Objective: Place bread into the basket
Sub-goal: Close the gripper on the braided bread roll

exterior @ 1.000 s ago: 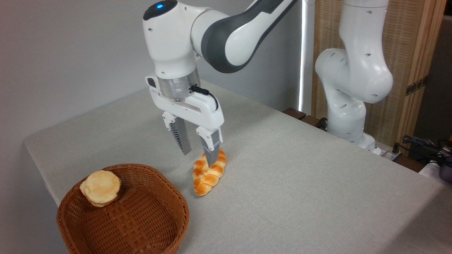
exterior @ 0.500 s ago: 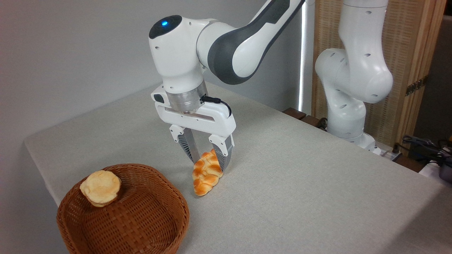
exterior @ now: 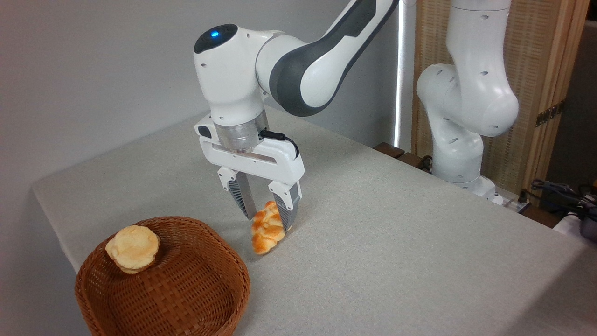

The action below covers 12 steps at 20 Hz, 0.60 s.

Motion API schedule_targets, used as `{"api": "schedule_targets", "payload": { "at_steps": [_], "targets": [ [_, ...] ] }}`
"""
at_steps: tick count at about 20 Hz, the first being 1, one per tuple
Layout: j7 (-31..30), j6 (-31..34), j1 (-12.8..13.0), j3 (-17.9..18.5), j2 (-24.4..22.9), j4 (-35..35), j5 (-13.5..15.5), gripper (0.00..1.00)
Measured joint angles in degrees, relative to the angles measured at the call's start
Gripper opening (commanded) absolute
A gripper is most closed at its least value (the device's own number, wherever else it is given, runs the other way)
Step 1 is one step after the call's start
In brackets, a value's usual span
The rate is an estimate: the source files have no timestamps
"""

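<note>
Not yet gripped: bread between the two fingers of the gripper, jaws open around the loaf's upper half, one finger on each long side; lower end of the loaf pointing down and toward the basket, lying on the tablecloth.

So, grasp not yet done, by the look of it; carry and release not yet done.

Relative to the basket: loaf just beyond the rim, up and to the right of it, near but outside; nothing of the loaf over the wicker yet; gripper directly above the loaf, likewise outside the rim.

Inside the basket: only a round pale bun, resting high against the far left wall, close to the rim; most of the woven floor bare, on the right side especially, nearest the loaf.

Left to do, as a judgement: close the fingers on the loaf, raise it high enough to clear the near rim, move it left and toward the camera until over the open floor, lower, part the fingers; short trip, little in the way; main risk a dangling lower end catching the rim, or a glossy loaf slipping out of a narrow pinch.
</note>
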<state>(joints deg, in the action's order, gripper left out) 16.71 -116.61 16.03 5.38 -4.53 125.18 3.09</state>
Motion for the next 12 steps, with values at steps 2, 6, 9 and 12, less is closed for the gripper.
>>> {"api": "schedule_targets", "payload": {
  "at_steps": [2, 6, 9, 12],
  "targets": [
    [0.0, -0.2, 0.0, 0.0, 0.0, -0.1, 0.0, 1.0],
    [0.0, -0.3, 0.0, 0.0, 0.0, -0.3, 0.0, 1.0],
    [0.0, -0.3, 0.0, -0.1, 0.4, -0.3, 0.0, 1.0],
    [0.0, -0.3, 0.1, -0.3, 1.4, -0.3, 0.0, 1.0]
  ]
}}
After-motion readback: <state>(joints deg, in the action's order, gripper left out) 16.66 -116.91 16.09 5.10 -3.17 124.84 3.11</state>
